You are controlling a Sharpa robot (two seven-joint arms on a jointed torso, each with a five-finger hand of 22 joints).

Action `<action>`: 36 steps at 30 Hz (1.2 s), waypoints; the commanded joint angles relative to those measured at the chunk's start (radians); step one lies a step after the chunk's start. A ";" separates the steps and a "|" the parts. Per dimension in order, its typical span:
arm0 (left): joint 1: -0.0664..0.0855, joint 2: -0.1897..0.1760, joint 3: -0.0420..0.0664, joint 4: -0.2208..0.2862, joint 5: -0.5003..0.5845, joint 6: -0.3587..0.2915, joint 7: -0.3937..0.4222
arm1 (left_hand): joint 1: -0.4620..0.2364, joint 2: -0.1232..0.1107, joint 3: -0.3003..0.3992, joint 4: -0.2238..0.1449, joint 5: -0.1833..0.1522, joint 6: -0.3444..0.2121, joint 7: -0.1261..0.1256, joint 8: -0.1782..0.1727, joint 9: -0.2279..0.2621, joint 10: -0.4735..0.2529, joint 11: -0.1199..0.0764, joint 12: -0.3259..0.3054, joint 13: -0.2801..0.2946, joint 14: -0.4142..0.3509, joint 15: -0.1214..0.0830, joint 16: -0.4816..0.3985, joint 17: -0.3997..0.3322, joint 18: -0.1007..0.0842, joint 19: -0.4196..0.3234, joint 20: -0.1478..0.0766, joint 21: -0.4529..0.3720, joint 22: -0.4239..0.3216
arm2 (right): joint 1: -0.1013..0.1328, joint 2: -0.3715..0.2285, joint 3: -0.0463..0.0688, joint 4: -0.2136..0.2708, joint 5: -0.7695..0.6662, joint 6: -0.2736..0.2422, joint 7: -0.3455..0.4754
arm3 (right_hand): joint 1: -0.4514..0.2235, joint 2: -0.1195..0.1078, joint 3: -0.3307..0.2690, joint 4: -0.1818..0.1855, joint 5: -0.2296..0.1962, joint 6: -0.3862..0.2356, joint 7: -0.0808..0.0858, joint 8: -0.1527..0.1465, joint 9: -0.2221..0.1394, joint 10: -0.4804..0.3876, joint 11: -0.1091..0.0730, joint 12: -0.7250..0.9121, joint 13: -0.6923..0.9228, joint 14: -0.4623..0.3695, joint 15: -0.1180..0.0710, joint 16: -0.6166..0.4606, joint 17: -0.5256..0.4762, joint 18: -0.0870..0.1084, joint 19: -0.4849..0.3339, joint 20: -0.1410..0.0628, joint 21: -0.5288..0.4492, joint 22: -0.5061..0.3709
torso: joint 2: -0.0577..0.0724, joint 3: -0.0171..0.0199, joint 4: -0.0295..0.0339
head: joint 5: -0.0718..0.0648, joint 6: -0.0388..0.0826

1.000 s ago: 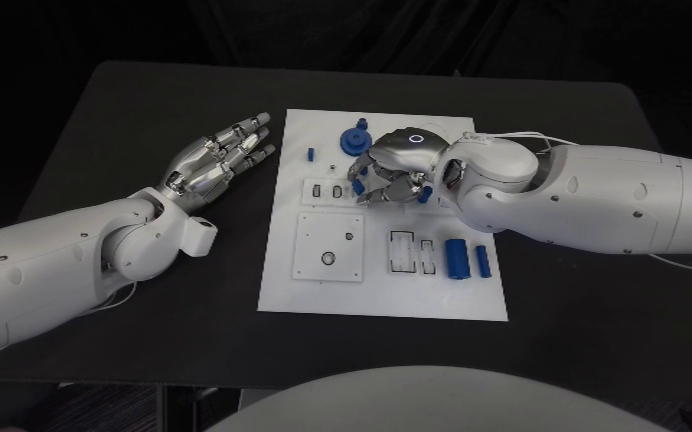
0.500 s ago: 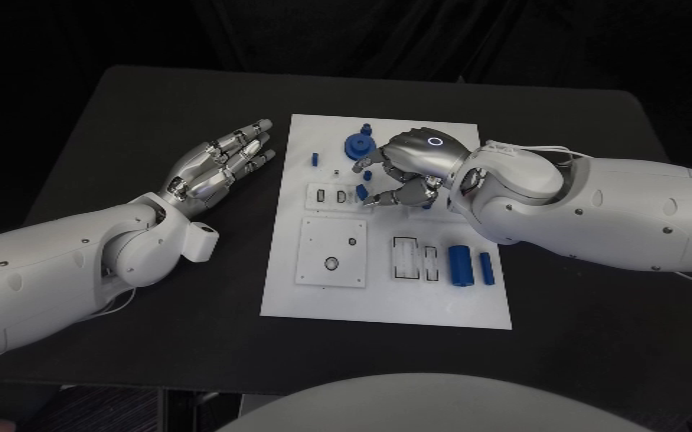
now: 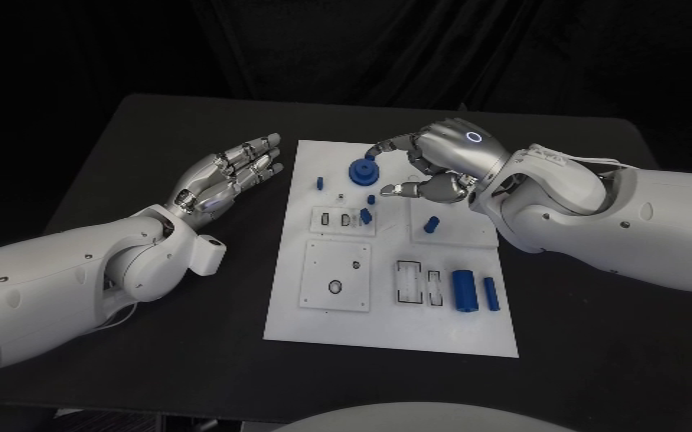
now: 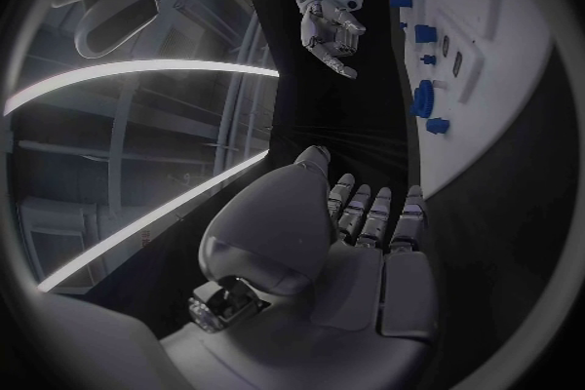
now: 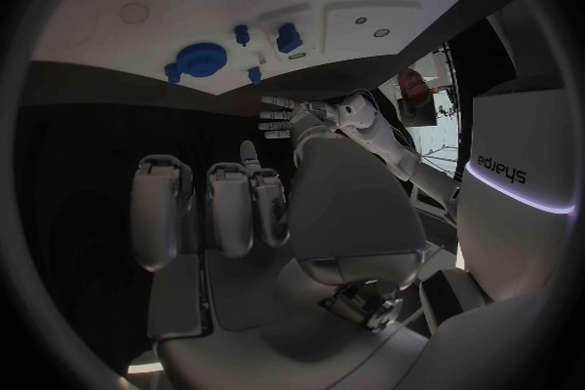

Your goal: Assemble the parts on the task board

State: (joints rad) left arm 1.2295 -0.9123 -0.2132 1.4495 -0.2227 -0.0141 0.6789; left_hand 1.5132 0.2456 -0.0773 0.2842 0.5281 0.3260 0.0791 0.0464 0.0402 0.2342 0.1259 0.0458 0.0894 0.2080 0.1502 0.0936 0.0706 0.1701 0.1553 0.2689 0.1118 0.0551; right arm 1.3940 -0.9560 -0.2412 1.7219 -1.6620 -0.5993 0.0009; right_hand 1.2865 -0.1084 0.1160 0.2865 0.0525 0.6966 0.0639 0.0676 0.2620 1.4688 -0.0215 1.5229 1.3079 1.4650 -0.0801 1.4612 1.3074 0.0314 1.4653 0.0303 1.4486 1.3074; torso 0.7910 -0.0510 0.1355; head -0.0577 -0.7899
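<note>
The right hand (image 3: 440, 162) has lifted away from the middle of the board (image 3: 389, 322) and now hangs above its far edge, fingers loosely apart and nothing held between them; a second ago it was low over the small slotted blocks, fingers bunched as if pressing something home. Where it was working, a small blue peg (image 3: 366, 216) now stands beside the slots, and another little blue piece (image 3: 431, 223) lies on the square plate next to it. The round blue gear (image 3: 362, 171) sits just under the raised fingers, with a small blue stud (image 3: 320, 183) off to its side. Nearer the robot, the blue cylinder (image 3: 462, 289) and the slimmer blue bar (image 3: 492, 293) lie side by side, untouched. The left hand (image 3: 231, 174) is in the air off the board's edge, flat and open, holding nothing, much as before. My guess is one insertion is done and the right hand is drawing back empty.
</note>
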 commanded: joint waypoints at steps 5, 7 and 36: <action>0.027 0.019 0.001 0.007 -0.040 -0.047 0.025 | -0.012 -0.006 0.007 0.006 -0.054 0.031 0.017 0.005 0.003 0.271 0.070 0.061 0.144 0.277 0.043 0.194 0.091 0.000 0.265 0.019 0.166 0.068 | 0.005 -0.019 -0.005 -0.045 0.036 -0.049 0.025 | 0.029 0.042 0.019 -0.009 0.010 0.029 0.006 0.008 -0.007 0.060 -0.004 0.002 0.203 0.075 -0.007 0.007 0.104 -0.003 0.056 -0.006 0.008 0.227 | -0.049 0.0203 -0.0075 | 0.023 -0.009; 0.031 0.033 0.001 -0.010 -0.044 -0.032 0.007 | -0.040 0.005 -0.002 0.004 -0.093 0.061 0.034 0.010 0.007 0.349 0.096 0.093 0.194 0.335 0.048 0.263 0.113 -0.010 0.335 0.023 0.206 0.083 | 0.005 -0.022 -0.006 -0.059 0.041 -0.045 0.019 | 0.028 0.061 0.021 -0.008 0.016 0.045 0.010 0.012 -0.010 0.061 -0.001 0.003 0.204 0.075 -0.005 0.008 0.105 -0.003 0.056 -0.004 0.009 0.227 | -0.055 0.0233 -0.0100 | 0.026 -0.012; 0.038 0.226 0.001 -0.157 -0.353 -0.055 -0.369 | -0.173 0.023 -0.079 -0.036 -0.172 0.545 0.069 0.199 0.096 1.320 -0.043 1.515 1.468 1.310 -0.111 1.467 1.443 -0.006 0.780 -0.117 1.004 0.668 | -0.011 -0.040 -0.007 -0.133 0.096 -0.053 -0.018 | 0.015 0.095 0.012 -0.010 0.041 0.110 0.023 0.027 -0.015 0.070 0.010 0.013 0.216 0.074 0.004 0.005 0.099 -0.004 0.057 0.003 0.010 0.227 | -0.145 0.0751 -0.0608 | 0.084 -0.067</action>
State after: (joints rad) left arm 1.2648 -0.6876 -0.2127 1.2853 -0.4114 -0.0069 0.4534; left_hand 1.3097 0.2653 -0.1624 0.2531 0.3441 0.8647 0.1472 0.2442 0.1349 1.4237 0.1175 1.4760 1.3098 1.4502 0.0478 1.5551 1.3048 0.1699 0.9261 0.1526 1.1026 0.7071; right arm 1.3852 -0.9946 -0.2487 1.5899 -1.5782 -0.6426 -0.0073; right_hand 1.3027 -0.0260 0.1326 0.2786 0.0961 0.8025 0.0874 0.0889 0.2480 1.4648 -0.0175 1.5307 1.3077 1.4650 -0.0801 1.4651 1.3074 0.0315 1.4670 0.0287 1.4562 1.3073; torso 0.6552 0.0177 0.0861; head 0.0198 -0.8511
